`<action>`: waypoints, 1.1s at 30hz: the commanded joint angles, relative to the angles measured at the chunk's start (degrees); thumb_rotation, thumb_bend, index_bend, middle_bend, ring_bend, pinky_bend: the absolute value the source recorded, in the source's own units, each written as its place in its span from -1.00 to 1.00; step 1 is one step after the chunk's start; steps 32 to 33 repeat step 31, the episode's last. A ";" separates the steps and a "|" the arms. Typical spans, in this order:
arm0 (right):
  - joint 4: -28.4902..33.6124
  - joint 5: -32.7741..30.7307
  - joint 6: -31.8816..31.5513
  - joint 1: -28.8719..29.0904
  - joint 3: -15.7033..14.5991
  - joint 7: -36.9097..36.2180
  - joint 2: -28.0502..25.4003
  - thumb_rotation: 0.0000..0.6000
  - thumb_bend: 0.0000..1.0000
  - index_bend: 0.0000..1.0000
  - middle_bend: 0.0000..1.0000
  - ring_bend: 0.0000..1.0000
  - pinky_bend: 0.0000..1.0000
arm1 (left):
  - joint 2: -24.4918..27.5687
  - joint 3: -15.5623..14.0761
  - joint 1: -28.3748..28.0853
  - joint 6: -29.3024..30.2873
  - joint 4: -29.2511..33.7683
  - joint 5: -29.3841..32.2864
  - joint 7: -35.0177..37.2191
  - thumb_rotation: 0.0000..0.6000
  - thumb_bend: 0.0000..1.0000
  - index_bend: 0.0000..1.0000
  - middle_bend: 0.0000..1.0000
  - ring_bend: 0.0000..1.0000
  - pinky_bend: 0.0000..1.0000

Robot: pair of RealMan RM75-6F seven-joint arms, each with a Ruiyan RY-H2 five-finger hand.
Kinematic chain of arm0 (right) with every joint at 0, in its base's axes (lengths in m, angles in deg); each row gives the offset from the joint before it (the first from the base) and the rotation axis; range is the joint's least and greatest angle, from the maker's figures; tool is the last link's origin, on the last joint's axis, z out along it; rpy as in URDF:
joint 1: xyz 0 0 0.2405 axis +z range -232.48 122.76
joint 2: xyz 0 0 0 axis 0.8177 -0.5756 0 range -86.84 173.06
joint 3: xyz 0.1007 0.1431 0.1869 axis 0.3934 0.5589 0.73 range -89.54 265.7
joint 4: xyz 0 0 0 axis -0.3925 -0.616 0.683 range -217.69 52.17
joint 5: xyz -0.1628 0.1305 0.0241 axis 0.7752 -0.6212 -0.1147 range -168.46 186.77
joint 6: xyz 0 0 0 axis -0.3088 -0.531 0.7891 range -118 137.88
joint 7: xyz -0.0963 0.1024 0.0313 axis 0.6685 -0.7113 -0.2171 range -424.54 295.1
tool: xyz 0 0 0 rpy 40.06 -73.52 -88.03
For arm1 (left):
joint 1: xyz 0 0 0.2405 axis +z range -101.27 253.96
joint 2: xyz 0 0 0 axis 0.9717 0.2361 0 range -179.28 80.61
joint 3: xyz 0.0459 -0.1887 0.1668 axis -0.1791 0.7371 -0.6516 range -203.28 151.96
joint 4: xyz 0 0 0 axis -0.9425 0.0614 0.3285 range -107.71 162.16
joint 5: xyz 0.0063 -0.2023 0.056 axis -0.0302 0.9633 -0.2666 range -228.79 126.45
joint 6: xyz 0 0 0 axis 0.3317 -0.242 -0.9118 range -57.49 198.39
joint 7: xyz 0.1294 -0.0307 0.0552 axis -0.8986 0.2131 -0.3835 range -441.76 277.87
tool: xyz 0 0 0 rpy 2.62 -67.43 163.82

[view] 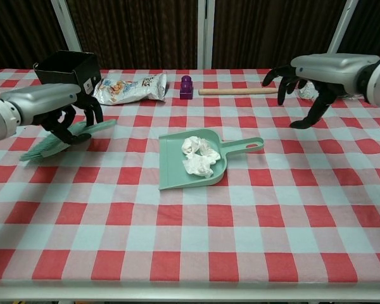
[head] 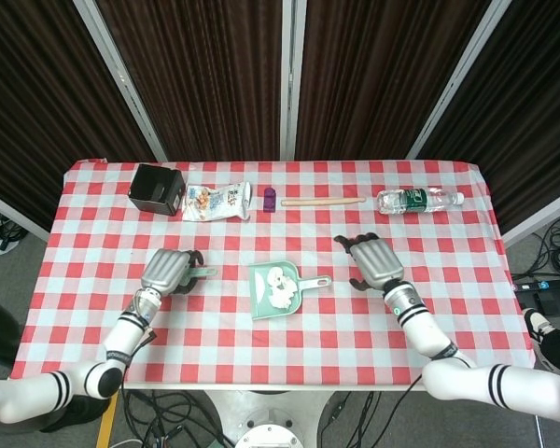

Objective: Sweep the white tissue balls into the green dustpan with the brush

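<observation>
The green dustpan (head: 266, 301) (view: 171, 170) lies mid-table with its handle pointing right. White tissue balls (head: 280, 286) (view: 199, 156) sit inside it. The green brush (view: 62, 142) lies flat on the cloth at the left, its handle tip (head: 205, 273) poking out from under my left hand (head: 168, 272) (view: 66, 114). That hand's fingers rest loosely over the brush. My right hand (head: 376, 262) (view: 307, 85) hovers open to the right of the dustpan handle, well apart from it, fingers spread and holding nothing.
Along the back edge stand a black box (head: 157, 188), a snack bag (head: 217, 200), a purple block (head: 271, 198), a wooden stick (head: 322, 201) and a water bottle (head: 418, 200). A red-checked cloth covers the table.
</observation>
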 commanded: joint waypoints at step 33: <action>-2.83 30.07 -35.17 -35.75 -8.88 -29.53 -13.15 1.00 -0.56 -0.83 -0.61 -0.97 -0.84 | 21.59 -11.80 34.31 39.67 13.59 -14.56 5.48 1.00 -0.54 -0.49 -0.37 -0.55 -0.44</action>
